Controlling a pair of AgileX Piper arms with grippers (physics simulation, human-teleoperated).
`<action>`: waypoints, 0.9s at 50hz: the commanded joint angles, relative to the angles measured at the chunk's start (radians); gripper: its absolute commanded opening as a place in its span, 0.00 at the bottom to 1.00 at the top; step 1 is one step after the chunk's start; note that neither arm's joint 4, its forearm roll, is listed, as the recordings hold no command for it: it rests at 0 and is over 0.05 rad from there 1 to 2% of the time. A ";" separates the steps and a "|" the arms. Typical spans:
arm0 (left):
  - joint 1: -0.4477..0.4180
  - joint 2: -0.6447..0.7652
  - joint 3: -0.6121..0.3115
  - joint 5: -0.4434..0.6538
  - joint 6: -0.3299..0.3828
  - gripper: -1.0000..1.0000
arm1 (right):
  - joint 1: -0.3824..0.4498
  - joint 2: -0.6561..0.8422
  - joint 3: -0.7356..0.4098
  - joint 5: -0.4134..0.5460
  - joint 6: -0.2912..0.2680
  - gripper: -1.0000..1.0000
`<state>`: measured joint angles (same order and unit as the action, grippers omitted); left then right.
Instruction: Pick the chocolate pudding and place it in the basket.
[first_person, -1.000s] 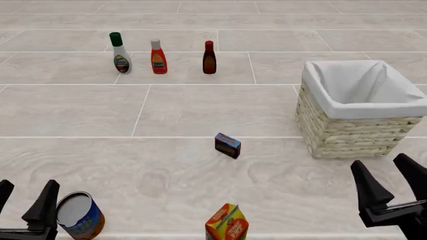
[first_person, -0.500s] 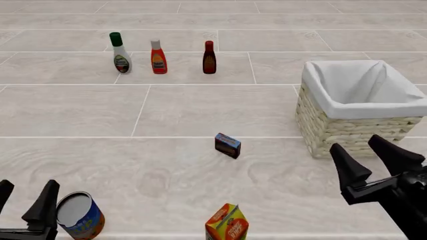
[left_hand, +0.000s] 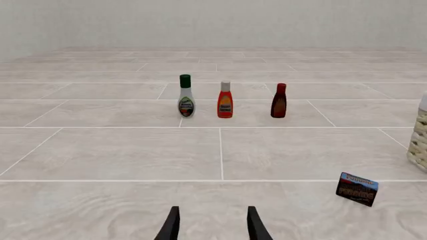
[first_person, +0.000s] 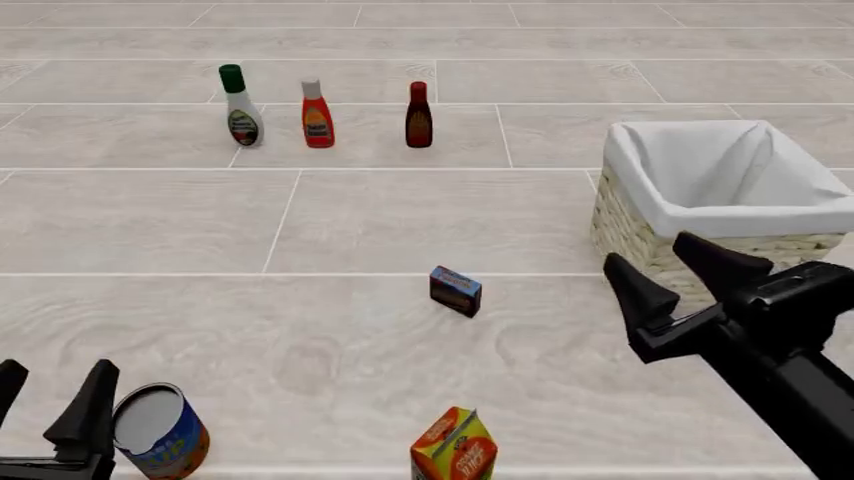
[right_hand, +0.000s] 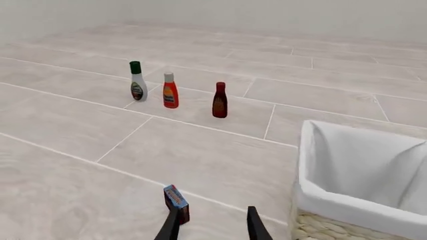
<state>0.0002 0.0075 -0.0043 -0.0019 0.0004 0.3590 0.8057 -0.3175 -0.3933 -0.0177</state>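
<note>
At the near left edge of the pale tiled table (first_person: 400, 220), the black left gripper (first_person: 51, 405) stood with its fingers apart, holding nothing. Just beside it stood a closed blue-and-orange tin can (first_person: 159, 431). Along the far side ran a row of three bottles: a white bottle with a green cap (first_person: 240, 106), a red-orange bottle with a white cap (first_person: 316, 114) and a dark brown bottle with a red cap (first_person: 418, 116). At the near edge stood a tall orange-and-green juice carton (first_person: 454, 445). The small dark blue and brown chocolate pudding carton (first_person: 455, 291) lay on the table near the centre, untouched, well apart from both grippers. To its right the black right gripper (first_person: 665, 276) hung with fingers spread wide and empty, in front of the large pale woven wicker basket with white cloth lining (first_person: 667, 180), which was on the right side.
</note>
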 joint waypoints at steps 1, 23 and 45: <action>0.000 0.000 0.000 0.000 0.000 1.00 | 0.039 0.139 -0.084 -0.022 -0.008 1.00; 0.000 0.000 0.000 0.000 0.000 1.00 | 0.113 0.321 -0.273 0.042 -0.014 1.00; 0.000 0.000 0.000 0.000 0.000 1.00 | 0.154 0.469 -0.474 0.200 -0.004 1.00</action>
<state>0.0002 0.0075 -0.0043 -0.0019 0.0004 0.5010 1.2081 -0.7108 -0.2576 -0.0309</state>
